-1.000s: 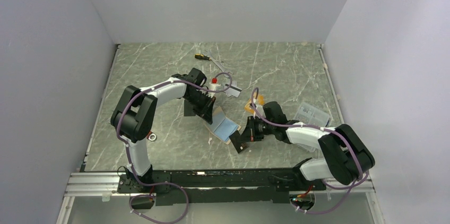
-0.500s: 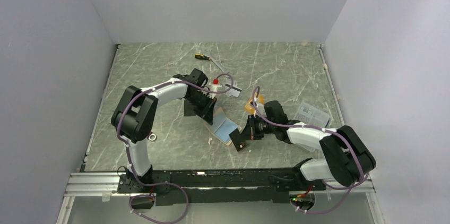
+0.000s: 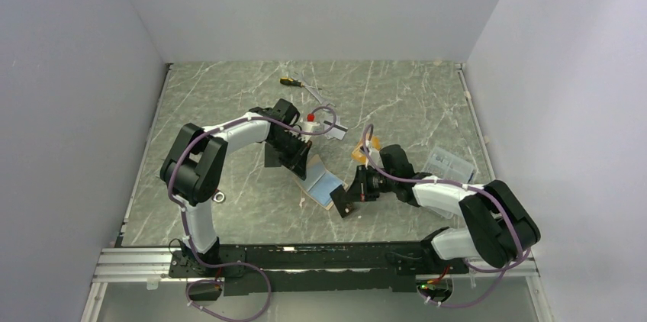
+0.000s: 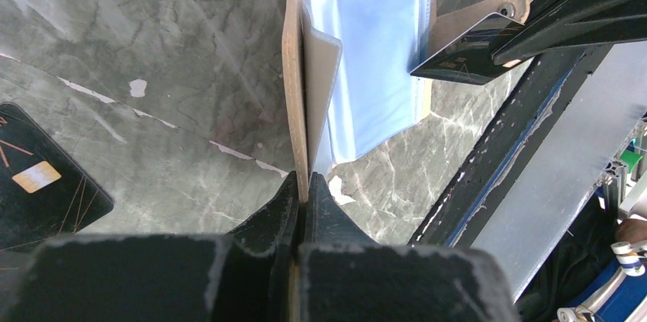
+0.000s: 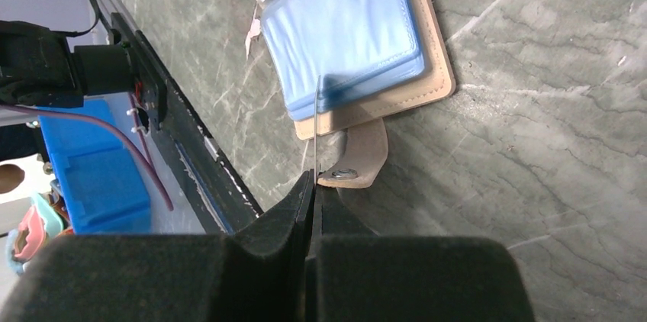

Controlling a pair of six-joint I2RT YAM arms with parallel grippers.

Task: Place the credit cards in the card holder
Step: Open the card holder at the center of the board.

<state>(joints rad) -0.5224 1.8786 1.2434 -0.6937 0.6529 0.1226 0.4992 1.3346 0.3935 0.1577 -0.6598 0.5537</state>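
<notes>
At card holder (image 4: 381, 55) pocket edge: black card (image 4: 465, 51) in right jaws

Black card (image 4: 46, 200) cut off at left edge of left wrist view; card holder (image 5: 343, 32) cropped at top; held card (image 5: 316, 123) edge-on, face unseen in right wrist view.

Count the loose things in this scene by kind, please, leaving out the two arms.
Credit cards: 4 (black card lying flat, dark card in the right gripper, silver-grey card, orange card)
Card holder: 1
Screwdriver: 1
Clear box: 1
Metal ring: 1
Red-capped item: 1
Total: 9
</notes>
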